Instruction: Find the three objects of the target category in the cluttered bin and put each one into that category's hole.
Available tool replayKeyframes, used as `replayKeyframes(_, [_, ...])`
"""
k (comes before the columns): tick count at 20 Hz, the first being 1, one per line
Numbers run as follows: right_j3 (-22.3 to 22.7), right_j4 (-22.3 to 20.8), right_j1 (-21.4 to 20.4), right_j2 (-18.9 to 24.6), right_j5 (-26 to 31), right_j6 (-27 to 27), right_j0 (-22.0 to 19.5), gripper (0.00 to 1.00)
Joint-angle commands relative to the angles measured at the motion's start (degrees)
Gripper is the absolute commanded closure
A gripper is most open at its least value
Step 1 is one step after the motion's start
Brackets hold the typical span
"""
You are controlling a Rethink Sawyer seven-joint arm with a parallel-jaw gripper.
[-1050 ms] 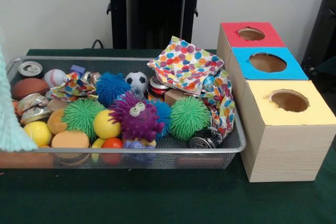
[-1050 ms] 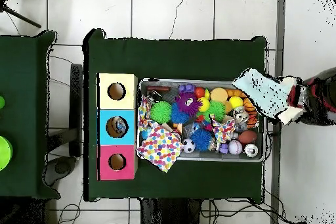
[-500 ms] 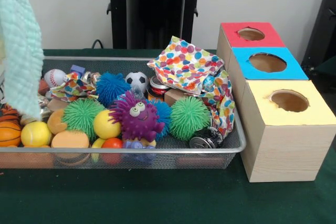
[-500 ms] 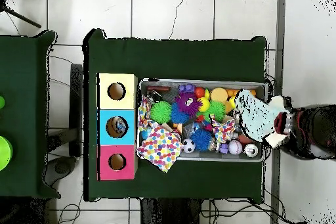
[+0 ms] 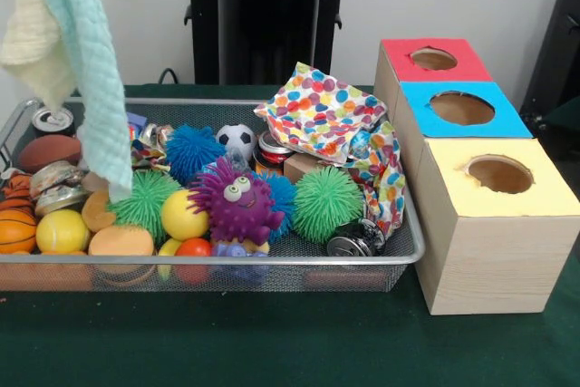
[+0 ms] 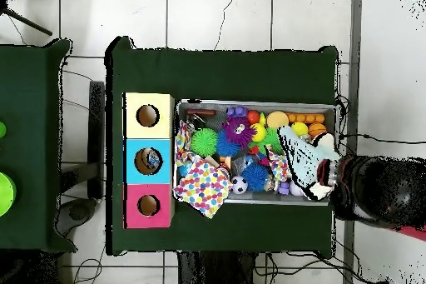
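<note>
A wire mesh bin [image 5: 410, 244] on the green table holds a heap of toys. In it are green spiky balls [image 5: 326, 203], a purple spiky monster [image 5: 236, 201], a blue spiky ball [image 5: 192, 151], a soccer ball [image 5: 237, 140], a football [image 5: 50, 151], a basketball [image 5: 15, 228], yellow and orange balls [image 5: 183, 216] and crushed cans [image 5: 56, 178]. A polka-dot cloth [image 5: 326, 115] is draped over the bin's right end. Beside the bin stand red [image 5: 433, 61], blue [image 5: 462, 108] and yellow [image 5: 498, 174] boxes, each with a round hole. The robot's gripper shows only in the overhead view.
A mint-green cloth [image 5: 86, 70] hangs over the bin's left end. The overhead view shows the robot's gripper [image 6: 374, 189] at the table's right edge holding this mint-green cloth [image 6: 306, 162]. It hides several toys beneath it. A second green table [image 6: 25, 147] stands at far left in the overhead view.
The gripper has carried the mint-green cloth further in over the bin. The basketball and cans at the bin's end are uncovered again; the baseball is now hidden.
</note>
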Motion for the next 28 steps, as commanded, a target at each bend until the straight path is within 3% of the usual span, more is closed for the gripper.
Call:
replayKeyframes(1, [8.6, 1.3, 4.0, -1.2, -5.7, 3.3, 0.0, 1.0])
replayKeyframes(7, [10.1, 1.8, 2.6, -1.7, -8.4, 3.4, -0.3, 1.0])
replayKeyframes(8, [10.6, 2.1, 2.5, -1.5, -9.4, 3.4, -0.5, 0.0])
replayKeyframes(12, [9.1, 1.0, 3.4, -1.9, -6.4, 3.0, 0.2, 0.0])
replayKeyframes(23, [8.2, 1.7, 3.2, -1.6, -6.1, 4.6, 1.8, 0.0])
replayKeyframes(25, [8.8, 2.1, 2.6, -1.9, -6.3, 7.3, 4.1, 0.0])
replayKeyframes(28, [11.8, 3.2, 4.1, -3.2, -11.6, 13.7, 8.1, 0.0])
